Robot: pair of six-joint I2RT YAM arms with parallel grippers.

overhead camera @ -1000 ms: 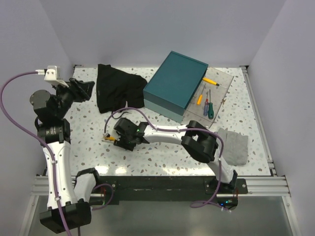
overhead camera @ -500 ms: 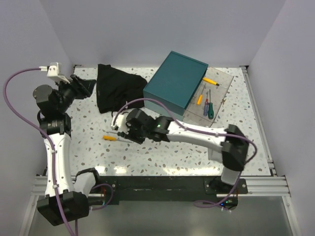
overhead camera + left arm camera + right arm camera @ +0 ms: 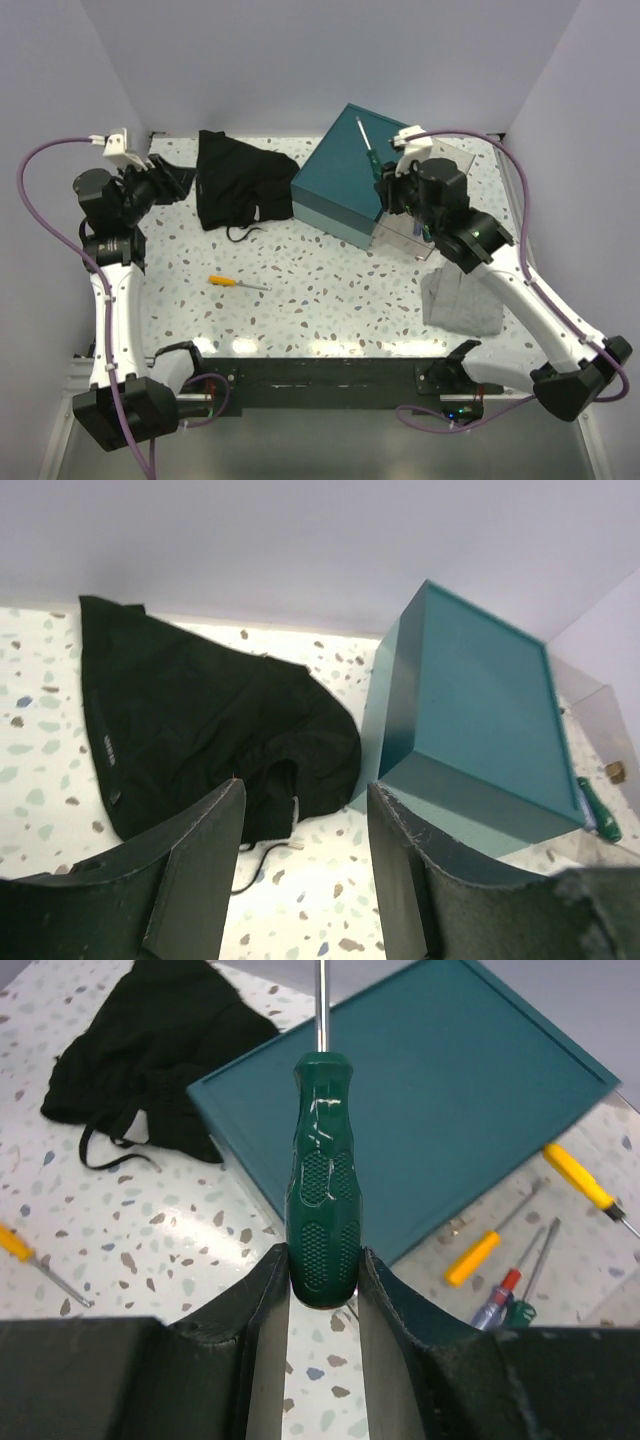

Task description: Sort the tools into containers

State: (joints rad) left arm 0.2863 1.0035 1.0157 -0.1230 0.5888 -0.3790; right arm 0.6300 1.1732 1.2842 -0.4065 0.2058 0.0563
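Observation:
My right gripper (image 3: 384,186) is shut on a green-handled screwdriver (image 3: 370,158), its shaft pointing up over the dark-teal case (image 3: 345,165). In the right wrist view the green handle (image 3: 322,1190) sits clamped between my fingers (image 3: 262,1310), above the table beside the case (image 3: 450,1090). The clear box (image 3: 448,165) behind the arm holds orange (image 3: 472,1258) and blue-red (image 3: 495,1305) screwdrivers. One orange screwdriver (image 3: 226,281) lies on the table at the middle left. My left gripper (image 3: 176,178) is open and empty, facing the black bag (image 3: 200,710) and the case (image 3: 470,710).
The black fabric bag (image 3: 238,180) lies flat at the back, left of the case. A folded grey cloth (image 3: 462,300) lies at the front right under my right arm. White walls close the back and both sides.
My right arm has swung from the table's middle left, by the orange screwdriver, over to the case's right corner, and now shows the green screwdriver in its grip. The left arm shifted slightly.

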